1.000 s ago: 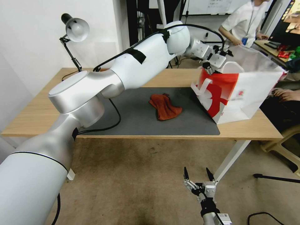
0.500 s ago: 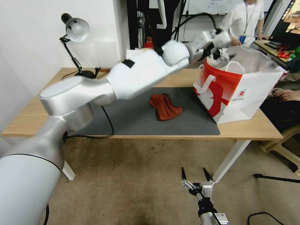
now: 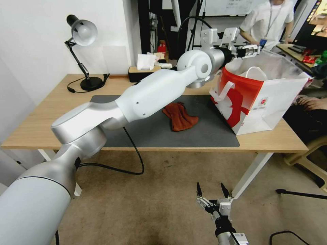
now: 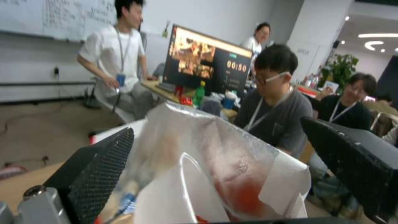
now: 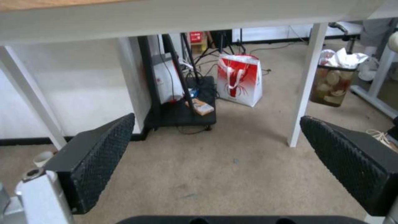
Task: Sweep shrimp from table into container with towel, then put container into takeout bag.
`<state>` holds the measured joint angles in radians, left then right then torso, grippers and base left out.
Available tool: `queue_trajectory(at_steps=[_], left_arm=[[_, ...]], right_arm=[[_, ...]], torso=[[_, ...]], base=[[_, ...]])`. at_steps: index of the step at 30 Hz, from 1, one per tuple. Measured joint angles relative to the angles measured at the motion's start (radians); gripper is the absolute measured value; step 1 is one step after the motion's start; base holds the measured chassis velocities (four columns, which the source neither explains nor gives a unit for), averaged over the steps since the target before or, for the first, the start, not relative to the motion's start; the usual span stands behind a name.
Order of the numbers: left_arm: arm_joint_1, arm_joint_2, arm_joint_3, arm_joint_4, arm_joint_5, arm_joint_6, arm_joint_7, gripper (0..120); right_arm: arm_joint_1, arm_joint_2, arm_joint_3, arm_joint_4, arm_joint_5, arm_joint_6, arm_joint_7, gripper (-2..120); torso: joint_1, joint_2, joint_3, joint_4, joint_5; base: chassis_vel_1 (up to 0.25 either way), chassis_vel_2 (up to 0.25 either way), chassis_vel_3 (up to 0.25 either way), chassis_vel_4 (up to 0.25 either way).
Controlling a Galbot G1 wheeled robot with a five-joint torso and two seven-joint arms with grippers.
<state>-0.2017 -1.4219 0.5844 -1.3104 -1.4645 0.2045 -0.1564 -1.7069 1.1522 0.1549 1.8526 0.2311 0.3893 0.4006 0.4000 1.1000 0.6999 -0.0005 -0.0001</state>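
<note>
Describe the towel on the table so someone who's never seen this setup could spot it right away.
Find the light-wood table with the dark grey mat on top. Near the mat's middle, beside the big red-and-white takeout bag, lies the towel. It is a small, crumpled rust-brown cloth, the only soft, matte thing there.
</note>
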Motion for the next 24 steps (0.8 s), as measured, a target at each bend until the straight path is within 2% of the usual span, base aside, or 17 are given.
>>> queue_trajectory(at_steps=[2, 3, 6, 7, 10, 11, 12, 14, 15, 16, 17, 18, 19, 20, 21, 23, 24], left_arm=[[0.050, 0.113, -0.001, -0.125, 0.037, -0.032, -0.004, 100], [0.050, 0.113, -0.001, -0.125, 0.037, -0.032, -0.004, 100], [0.145, 0.230, -0.028, -0.269, 0.073, -0.052, -0.050, 100], [0.145, 0.230, -0.028, -0.269, 0.073, -0.052, -0.050, 100], [0.286, 0.333, -0.114, -0.422, 0.157, -0.053, -0.110, 100], [0.286, 0.333, -0.114, -0.422, 0.157, -0.053, -0.110, 100], [0.357, 0.382, -0.159, -0.483, 0.197, -0.045, -0.109, 100], [0.473, 0.455, -0.239, -0.553, 0.267, -0.030, -0.102, 100], [0.473, 0.455, -0.239, -0.553, 0.267, -0.030, -0.102, 100], [0.537, 0.493, -0.283, -0.583, 0.306, -0.026, -0.098, 100], [0.713, 0.553, -0.402, -0.641, 0.411, -0.023, -0.091, 100], [0.713, 0.553, -0.402, -0.641, 0.411, -0.023, -0.091, 100], [0.883, 0.571, -0.512, -0.676, 0.527, -0.025, -0.074, 100], [0.957, 0.573, -0.567, -0.691, 0.580, -0.031, -0.067, 100], [0.957, 0.573, -0.567, -0.691, 0.580, -0.031, -0.067, 100], [1.098, 0.570, -0.658, -0.721, 0.679, -0.056, -0.057, 100], [1.234, 0.558, -0.730, -0.739, 0.772, -0.090, -0.042, 100]], right_arm=[[-0.010, -0.006, -0.001, 0.037, 0.013, -0.013, 0.009, 100], [-0.010, -0.006, -0.001, 0.037, 0.013, -0.013, 0.009, 100], [-0.012, -0.018, 0.000, 0.072, 0.014, -0.027, 0.016, 100], [-0.012, -0.018, 0.000, 0.072, 0.014, -0.027, 0.016, 100], [-0.014, -0.029, 0.003, 0.100, 0.016, -0.042, 0.023, 100], [-0.014, -0.029, 0.003, 0.100, 0.016, -0.042, 0.023, 100], [-0.017, -0.032, 0.005, 0.105, 0.016, -0.044, 0.024, 100], [-0.023, -0.036, 0.005, 0.108, 0.016, -0.047, 0.024, 100], [-0.023, -0.036, 0.005, 0.108, 0.016, -0.047, 0.024, 100], [-0.027, -0.038, 0.006, 0.109, 0.014, -0.048, 0.024, 100], [-0.038, -0.043, 0.006, 0.114, 0.013, -0.049, 0.023, 100], [-0.038, -0.043, 0.006, 0.114, 0.013, -0.049, 0.023, 100], [-0.045, -0.050, 0.008, 0.121, 0.011, -0.049, 0.016, 100], [-0.045, -0.052, 0.011, 0.124, 0.010, -0.049, 0.012, 100], [-0.045, -0.052, 0.011, 0.124, 0.010, -0.049, 0.012, 100], [-0.045, -0.058, 0.018, 0.133, 0.008, -0.048, 0.005, 100], [-0.046, -0.064, 0.022, 0.141, 0.008, -0.047, 0.002, 100]], torso=[[0.000, 0.000, 0.000, 0.0008, -0.0004], [0.000, 0.000, 0.000, 0.0008, -0.0004], [0.000, 0.000, 0.000, 0.0012, -0.0007], [0.000, 0.000, 0.000, 0.0012, -0.0007], [0.000, 0.000, 0.000, 0.0003, -0.0002], [0.000, 0.000, 0.000, 0.0003, -0.0002], [0.000, 0.000, 0.000, 0.0003, -0.0001], [0.000, 0.000, 0.000, 0.0005, -0.0006], [0.000, 0.000, 0.000, 0.0005, -0.0006], [0.000, 0.000, 0.000, 0.0009, -0.0003], [0.000, 0.000, 0.000, 0.0007, -0.0001], [0.000, 0.000, 0.000, 0.0007, -0.0001], [0.000, 0.000, 0.000, 0.0004, -0.0007], [0.000, 0.000, 0.000, 0.0004, -0.0002], [0.000, 0.000, 0.000, 0.0004, -0.0002], [0.000, 0.000, 0.000, 0.0004, 0.0002], [0.000, 0.000, 0.000, 0.0006, -0.0004]], base=[[0.000, 0.000, 0.000, 0.000], [0.000, 0.000, 0.000, 0.000], [0.000, 0.000, 0.000, 0.000], [0.000, 0.000, 0.000, 0.000], [0.000, 0.000, 0.000, 0.000], [0.000, 0.000, 0.000, 0.000], [0.000, 0.000, 0.000, 0.000], [0.000, 0.000, 0.000, 0.000], [0.000, 0.000, 0.000, 0.000], [0.000, 0.000, 0.000, 0.000], [0.000, 0.000, 0.000, 0.000], [0.000, 0.000, 0.000, 0.000], [0.000, 0.000, 0.000, 0.000], [0.000, 0.000, 0.000, 0.000], [0.000, 0.000, 0.000, 0.000], [0.000, 0.000, 0.000, 0.000], [0.000, 0.000, 0.000, 0.000]])
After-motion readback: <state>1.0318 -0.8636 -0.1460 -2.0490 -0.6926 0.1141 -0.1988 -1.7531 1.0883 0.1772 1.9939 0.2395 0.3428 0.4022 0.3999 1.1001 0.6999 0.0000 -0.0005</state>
